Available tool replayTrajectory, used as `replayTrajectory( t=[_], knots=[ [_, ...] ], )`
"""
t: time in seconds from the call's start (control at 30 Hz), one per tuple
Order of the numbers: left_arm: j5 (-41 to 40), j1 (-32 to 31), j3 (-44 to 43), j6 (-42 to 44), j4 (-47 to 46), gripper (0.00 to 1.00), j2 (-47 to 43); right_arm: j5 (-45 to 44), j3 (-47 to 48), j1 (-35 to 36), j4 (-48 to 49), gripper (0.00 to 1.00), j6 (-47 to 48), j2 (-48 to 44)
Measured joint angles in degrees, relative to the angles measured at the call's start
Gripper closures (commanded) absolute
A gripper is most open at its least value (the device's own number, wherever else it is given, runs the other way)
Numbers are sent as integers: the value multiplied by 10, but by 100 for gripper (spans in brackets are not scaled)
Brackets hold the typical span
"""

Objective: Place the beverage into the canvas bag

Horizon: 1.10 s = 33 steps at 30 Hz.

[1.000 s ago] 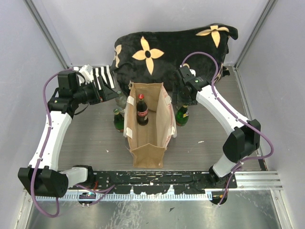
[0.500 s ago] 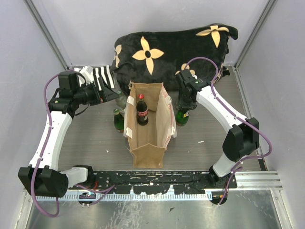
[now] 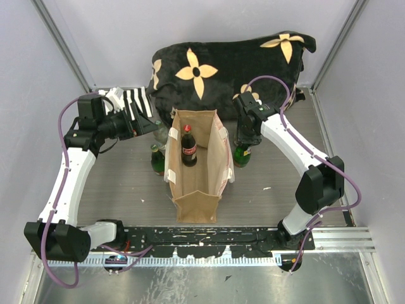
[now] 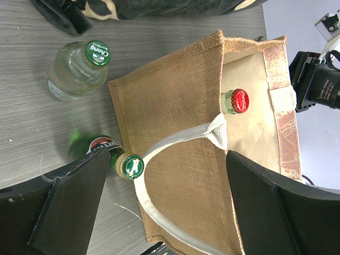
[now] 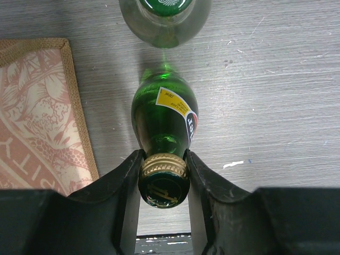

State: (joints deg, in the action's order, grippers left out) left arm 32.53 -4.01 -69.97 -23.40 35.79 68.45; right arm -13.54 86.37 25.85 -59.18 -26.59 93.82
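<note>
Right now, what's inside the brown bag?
One dark soda bottle with a red cap stands inside the canvas bag. The bag's near wall hides the floor just behind it.

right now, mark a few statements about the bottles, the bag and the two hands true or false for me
1. The right hand is closed on the neck of a green bottle. True.
2. The canvas bag is empty. False: a red-capped cola bottle stands inside it.
3. The left hand grips a bottle. False: it is open and holds nothing.
4. The green bottle stands on the table, outside the bag. True.
5. The clear bottle with the green cap lies on its side. False: it stands upright.
</note>
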Motion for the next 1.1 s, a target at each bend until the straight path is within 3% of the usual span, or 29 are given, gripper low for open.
replayTrajectory(
  t=[0.37,0.53,0.57,0.7,0.77,0.9,1.1],
  knots=[
    [1,0,0,-3,-5,3,5,-1,45,-1,-40,99,11,0],
    [2,0,0,-5,-8,3,7,3,-7,-1,-6,99,12,-2],
    [2,0,0,-5,-8,3,7,5,-13,-1,5,96,12,-7],
    [3,0,0,-5,-8,3,7,7,-57,-1,50,55,13,-41],
    [5,0,0,-5,-8,3,7,5,-75,-1,70,41,14,-53],
    [7,0,0,-5,-8,3,7,8,-125,-1,127,33,14,-66],
    [11,0,0,-7,-9,3,11,5,-216,-1,226,32,27,-98]
  ],
)
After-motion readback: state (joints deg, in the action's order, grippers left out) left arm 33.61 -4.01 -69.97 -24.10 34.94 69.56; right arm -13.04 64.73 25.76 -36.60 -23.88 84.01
